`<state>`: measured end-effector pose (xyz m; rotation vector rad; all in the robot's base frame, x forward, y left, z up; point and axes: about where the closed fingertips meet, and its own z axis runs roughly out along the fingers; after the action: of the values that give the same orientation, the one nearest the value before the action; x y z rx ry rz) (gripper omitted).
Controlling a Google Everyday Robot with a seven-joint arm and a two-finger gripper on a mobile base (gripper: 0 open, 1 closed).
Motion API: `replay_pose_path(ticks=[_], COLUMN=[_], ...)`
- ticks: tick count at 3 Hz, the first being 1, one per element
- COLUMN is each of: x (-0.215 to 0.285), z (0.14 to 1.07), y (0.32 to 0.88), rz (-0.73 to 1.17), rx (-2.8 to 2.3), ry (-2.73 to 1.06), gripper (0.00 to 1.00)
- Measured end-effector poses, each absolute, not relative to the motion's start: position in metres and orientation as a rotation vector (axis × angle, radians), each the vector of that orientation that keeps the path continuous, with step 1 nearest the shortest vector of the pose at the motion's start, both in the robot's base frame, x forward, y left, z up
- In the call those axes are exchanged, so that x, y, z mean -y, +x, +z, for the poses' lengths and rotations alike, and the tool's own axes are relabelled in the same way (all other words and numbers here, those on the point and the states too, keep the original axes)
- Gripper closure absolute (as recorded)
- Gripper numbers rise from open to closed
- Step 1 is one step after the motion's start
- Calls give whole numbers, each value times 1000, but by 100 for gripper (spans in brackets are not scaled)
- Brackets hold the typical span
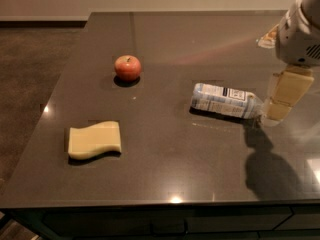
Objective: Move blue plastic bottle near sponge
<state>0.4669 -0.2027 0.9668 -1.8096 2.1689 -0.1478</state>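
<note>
The blue plastic bottle [224, 100] lies on its side on the dark table [200, 34], right of centre, with its cap end pointing right. My gripper [286, 96] hangs at the right edge of the view, right at the bottle's cap end, well above the table. The bottle's cap is partly covered by the gripper. The pale-yellow sponge [95, 139] lies flat near the front left of the table, far from the bottle.
A red apple [127, 67] stands at the back left of the table, between the sponge and the bottle but further back. The table's left and front edges drop to a dark floor. A pale object [269, 36] lies behind the arm at the far right.
</note>
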Motion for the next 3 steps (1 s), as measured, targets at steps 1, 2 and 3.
replay_pose_path(ticks=[1, 2, 3], x=[197, 192, 189], z=[949, 926, 904], y=[495, 517, 534], rz=[-182, -178, -138], rx=[-2134, -2125, -2145], ry=[-1853, -1909, -1947], gripper=[0, 0, 0])
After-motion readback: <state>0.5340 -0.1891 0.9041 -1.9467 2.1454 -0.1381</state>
